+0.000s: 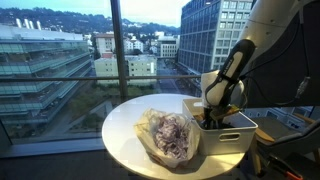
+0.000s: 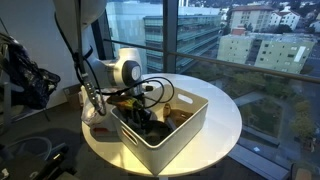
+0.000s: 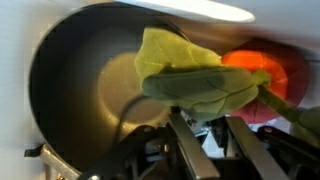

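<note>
In the wrist view my gripper (image 3: 200, 115) has its two fingers part open at the lower edge of a green leafy thing (image 3: 190, 75). The leafy thing hangs over a dark round pan (image 3: 80, 90), and a red-orange object (image 3: 265, 70) lies just behind it. In both exterior views the gripper (image 1: 213, 117) (image 2: 140, 108) reaches down inside a white bin (image 1: 235, 140) (image 2: 180, 130) on a round white table (image 1: 125, 130) (image 2: 225, 120). The bin's walls hide the fingertips in those views.
A crumpled clear bag with purple contents (image 1: 168, 135) lies on the table next to the bin. Dark items and cables crowd the bin (image 2: 150, 120). Large windows stand close behind the table. Equipment stands on the floor beside it (image 2: 30, 80).
</note>
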Robot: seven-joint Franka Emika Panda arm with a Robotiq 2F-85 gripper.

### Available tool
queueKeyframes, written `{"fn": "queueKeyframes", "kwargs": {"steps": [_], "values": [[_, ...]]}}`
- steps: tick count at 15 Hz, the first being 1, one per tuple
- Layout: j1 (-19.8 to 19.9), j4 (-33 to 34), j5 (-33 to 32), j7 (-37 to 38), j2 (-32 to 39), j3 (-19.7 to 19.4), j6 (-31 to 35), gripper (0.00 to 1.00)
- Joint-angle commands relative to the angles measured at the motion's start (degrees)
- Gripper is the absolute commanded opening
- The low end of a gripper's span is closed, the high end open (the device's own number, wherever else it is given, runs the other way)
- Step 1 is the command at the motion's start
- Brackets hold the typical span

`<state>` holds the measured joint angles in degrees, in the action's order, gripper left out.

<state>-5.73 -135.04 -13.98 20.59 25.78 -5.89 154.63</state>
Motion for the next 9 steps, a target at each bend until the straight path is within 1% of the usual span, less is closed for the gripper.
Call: {"fn": "queueKeyframes", "kwargs": {"steps": [1, 6, 9], "values": [[-1.24, 1.67, 2.48, -0.12, -0.41, -0.68, -5.81, 0.0], [-0.69, 2.85, 5.9, 0.23, -2.69, 0.73, -14.11, 0.01], [-1.11, 2.88, 6.21, 0.99, -5.86, 0.93, -19.72, 0.01]]}}
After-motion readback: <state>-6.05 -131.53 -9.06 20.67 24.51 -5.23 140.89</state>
